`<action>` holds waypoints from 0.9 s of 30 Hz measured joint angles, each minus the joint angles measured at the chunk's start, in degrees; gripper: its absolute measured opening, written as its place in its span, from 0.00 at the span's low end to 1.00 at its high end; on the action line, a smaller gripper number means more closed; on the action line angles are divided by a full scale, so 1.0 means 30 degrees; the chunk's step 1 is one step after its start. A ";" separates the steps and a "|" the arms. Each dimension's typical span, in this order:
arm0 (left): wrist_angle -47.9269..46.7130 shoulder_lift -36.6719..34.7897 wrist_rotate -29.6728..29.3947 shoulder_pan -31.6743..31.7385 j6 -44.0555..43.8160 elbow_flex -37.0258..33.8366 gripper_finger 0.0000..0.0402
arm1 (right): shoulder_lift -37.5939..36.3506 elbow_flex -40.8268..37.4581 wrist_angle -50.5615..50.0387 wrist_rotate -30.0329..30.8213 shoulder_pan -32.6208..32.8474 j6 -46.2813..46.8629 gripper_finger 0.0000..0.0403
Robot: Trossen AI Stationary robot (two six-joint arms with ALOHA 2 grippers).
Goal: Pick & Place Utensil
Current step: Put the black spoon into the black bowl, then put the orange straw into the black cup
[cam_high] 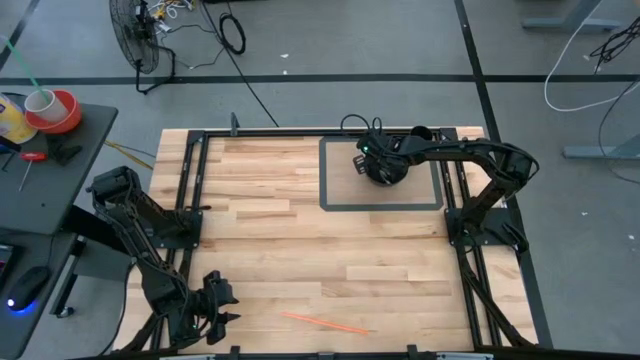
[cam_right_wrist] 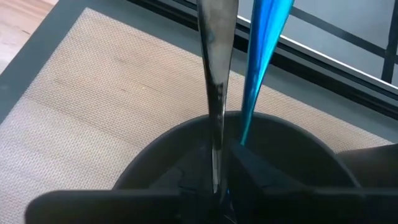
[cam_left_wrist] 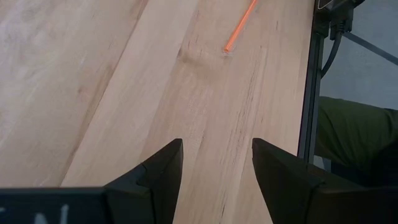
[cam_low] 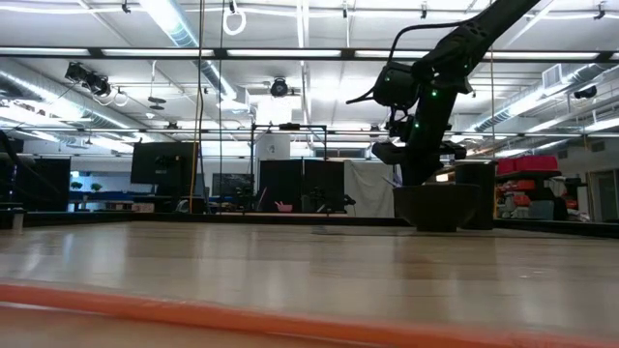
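Observation:
A dark round cup (cam_high: 381, 168) stands on a tan mat with a dark border (cam_high: 340, 180) at the table's far right. It also shows in the low view (cam_low: 440, 208). A silver utensil (cam_right_wrist: 216, 68) and a blue utensil (cam_right_wrist: 264, 43) stand in the cup (cam_right_wrist: 155, 155), handles rising past its rim. My right gripper (cam_right_wrist: 217, 183) reaches down into the cup from above and is shut on the silver utensil. My left gripper (cam_left_wrist: 217, 165) is open and empty at the table's near left corner (cam_high: 215, 305). A thin orange stick (cam_high: 325, 322) lies flat near the front edge. My right gripper pinches the silver utensil's thin shaft (cam_right_wrist: 216, 165) between its two fingers, low down inside the cup. The fingers come from above, pointing down. The utensil stands nearly upright, its lower end hidden in the cup behind the fingers.
The orange stick's end (cam_left_wrist: 239, 25) lies ahead of my left gripper, and it is a blur across the foreground in the low view (cam_low: 290, 314). Black frame rails (cam_high: 190, 180) run along the table's edges. Bare wood (cam_high: 330, 250) lies between the mat and the stick.

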 joint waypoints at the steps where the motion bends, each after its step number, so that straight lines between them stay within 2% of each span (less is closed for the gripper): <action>1: 0.0003 0.0000 0.0000 -0.0007 0.0003 0.0000 0.49 | 0.0000 0.0000 -0.0006 0.0001 0.0000 0.0000 0.16; 11: -0.0001 0.0000 0.0000 -0.0007 0.0007 0.0000 0.49 | -0.0128 0.0000 -0.0064 0.0022 0.0159 -0.0007 0.17; 17: -0.0001 0.0000 0.0000 0.0000 0.0007 0.0000 0.49 | -0.1738 0.0000 -0.0154 0.0030 0.1329 -0.0071 0.17; 22: -0.0001 -0.0001 -0.0005 -0.0005 0.0001 0.0000 0.49 | -0.3582 0.0000 0.0133 -0.0787 0.3712 0.0307 0.16; 27: 0.0008 0.0000 -0.0006 -0.0006 0.0007 0.0000 0.49 | -0.4077 0.0286 0.0751 -0.0871 0.7897 0.1110 0.15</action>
